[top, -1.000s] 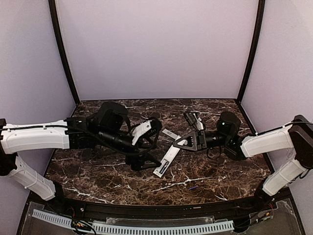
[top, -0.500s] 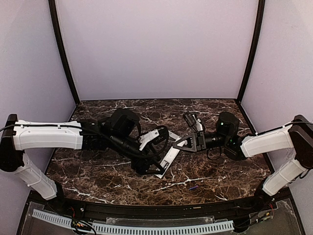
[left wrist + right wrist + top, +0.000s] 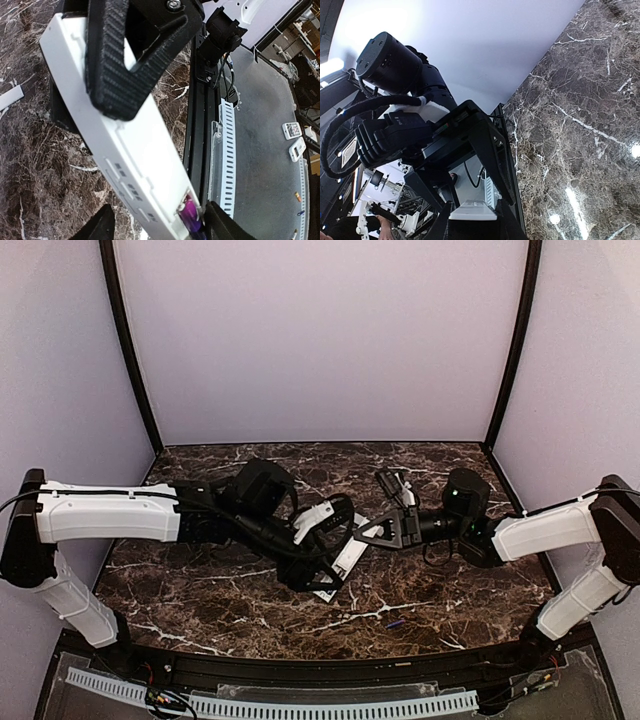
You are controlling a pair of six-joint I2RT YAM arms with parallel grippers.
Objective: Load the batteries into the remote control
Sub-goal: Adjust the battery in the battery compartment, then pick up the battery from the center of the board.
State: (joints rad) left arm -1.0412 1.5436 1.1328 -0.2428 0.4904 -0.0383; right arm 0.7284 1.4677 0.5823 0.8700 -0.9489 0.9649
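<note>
1. A loose battery (image 3: pixel 395 623) lies on the table (image 3: pixel 200 590), lower right of centre in the top view.
2. The left gripper (image 3: pixel 160 226) is spread, its fingers either side of the near end of the remote (image 3: pixel 135 150), where a purple battery (image 3: pixel 190 219) sits.
3. The right gripper (image 3: pixel 362 532) pinches the remote's far part, mid-frame.

We find the desk's (image 3: pixel 200 590) middle blocked where the left gripper (image 3: pixel 335 543) and right gripper (image 3: pixel 361 532) crowd the remote control (image 3: pixel 349 556). The far edge and near-left corner lie open. One battery (image 3: pixel 395 623) sits by the near edge.
</note>
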